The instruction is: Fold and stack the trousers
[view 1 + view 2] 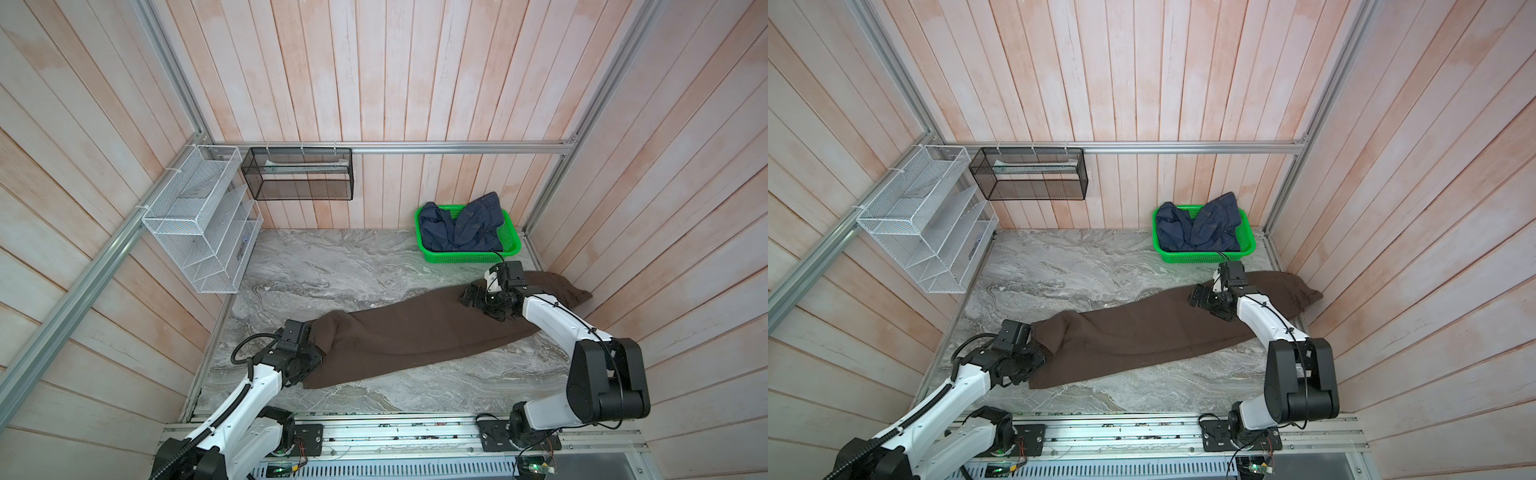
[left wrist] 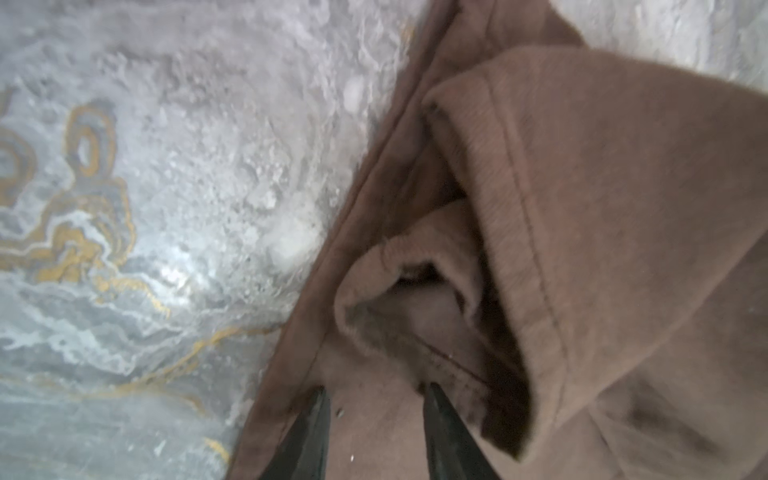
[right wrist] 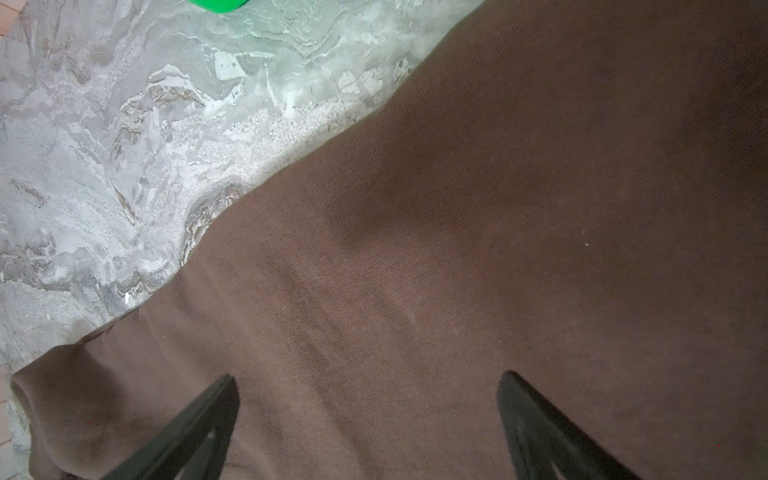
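Trousers [image 1: 415, 332] lie flat on the surface [image 1: 332, 266], long axis near-left to far-right, w/ our left fingers [image 2: 309, 436] part-open at the near-left hem end & right fingers [image 3: 195, 428] wide open over the middle, nothing pinched that we can see, so we judge each arm takes its own part.

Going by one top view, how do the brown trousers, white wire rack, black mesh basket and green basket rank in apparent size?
1. Brown trousers
2. White wire rack, though it is wall-mounted above the table, so probably nearer the camera
3. Black mesh basket and green basket look about alike, so they are not ranked.
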{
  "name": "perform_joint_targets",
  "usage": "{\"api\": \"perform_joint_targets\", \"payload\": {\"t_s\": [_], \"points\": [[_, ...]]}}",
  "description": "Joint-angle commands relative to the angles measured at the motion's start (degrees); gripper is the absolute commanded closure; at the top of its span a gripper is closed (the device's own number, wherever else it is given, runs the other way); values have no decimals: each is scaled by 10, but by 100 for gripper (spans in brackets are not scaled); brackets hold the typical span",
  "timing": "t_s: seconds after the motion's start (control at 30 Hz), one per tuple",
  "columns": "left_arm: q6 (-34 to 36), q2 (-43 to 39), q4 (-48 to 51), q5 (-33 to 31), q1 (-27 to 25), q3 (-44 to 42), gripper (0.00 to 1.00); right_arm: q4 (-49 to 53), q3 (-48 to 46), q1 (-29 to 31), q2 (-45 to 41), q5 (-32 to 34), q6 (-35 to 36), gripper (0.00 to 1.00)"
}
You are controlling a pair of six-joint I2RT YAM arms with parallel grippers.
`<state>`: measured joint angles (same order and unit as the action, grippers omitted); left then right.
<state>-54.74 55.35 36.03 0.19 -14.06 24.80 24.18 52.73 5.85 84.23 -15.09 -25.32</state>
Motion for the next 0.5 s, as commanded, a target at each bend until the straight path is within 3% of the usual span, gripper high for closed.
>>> {"api": "perform_joint_targets", "payload": {"t_s": [0.0, 0.23, 0.47], "points": [[-4, 12, -27, -45, -1, 15, 59, 2, 1, 2, 1, -4, 3, 2], [5, 9, -22, -70, 15, 40, 53, 5, 6, 2, 3, -3, 5, 2], [28, 40, -68, -5, 54, 11, 59, 3, 5, 4, 4, -9, 4, 2]]}}
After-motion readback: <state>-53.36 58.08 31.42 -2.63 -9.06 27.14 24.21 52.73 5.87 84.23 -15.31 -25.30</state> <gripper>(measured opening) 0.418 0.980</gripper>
